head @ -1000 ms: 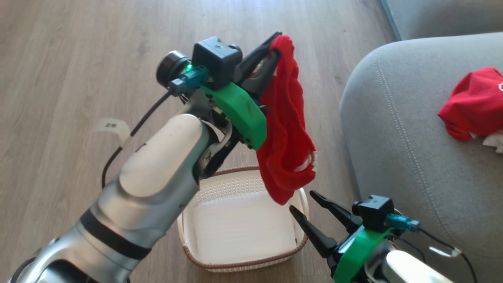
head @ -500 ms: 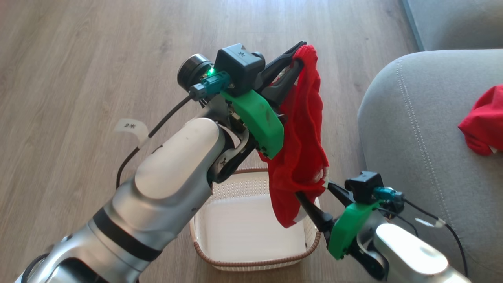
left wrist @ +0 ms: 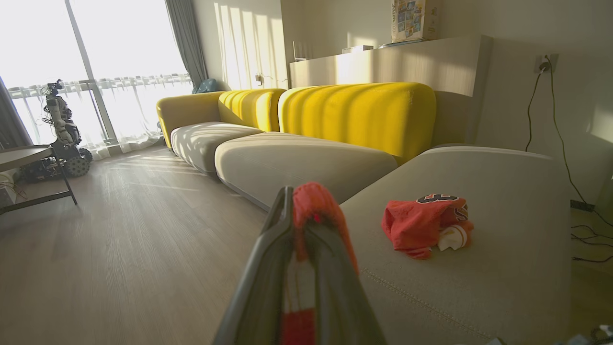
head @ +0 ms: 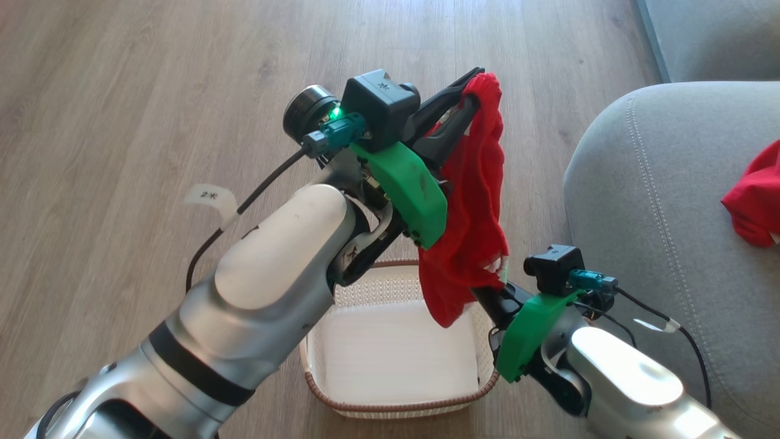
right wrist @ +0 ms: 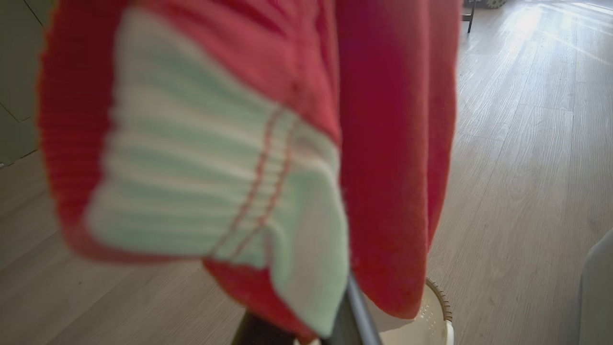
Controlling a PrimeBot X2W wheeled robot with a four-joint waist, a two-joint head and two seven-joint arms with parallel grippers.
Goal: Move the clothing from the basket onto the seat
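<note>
My left gripper (head: 478, 85) is raised high and shut on the top of a red garment (head: 475, 201), which hangs down over the basket. In the left wrist view its fingers (left wrist: 282, 215) pinch the red cloth (left wrist: 316, 201). My right gripper (head: 487, 292) has pushed in under the garment's lower end, and the cloth hides its fingertips. Close up, that hem shows a white striped panel (right wrist: 215, 167). The cream basket (head: 396, 410) stands on the floor below with a bare bottom. A second red garment (head: 752, 195) with black lettering (left wrist: 421, 225) lies on the grey seat (head: 640, 213).
Wooden floor (head: 122, 122) surrounds the basket. More grey cushions with yellow backrests (left wrist: 354, 115) run along the wall. A small table (left wrist: 28, 158) and another machine (left wrist: 62, 139) stand by the window. Cables (left wrist: 555, 120) hang on the wall beyond the seat.
The camera has shifted, sliding the seat rightwards in the picture. My right gripper, open a second ago, moved to the hanging garment's lower end. The left gripper still holds the garment up.
</note>
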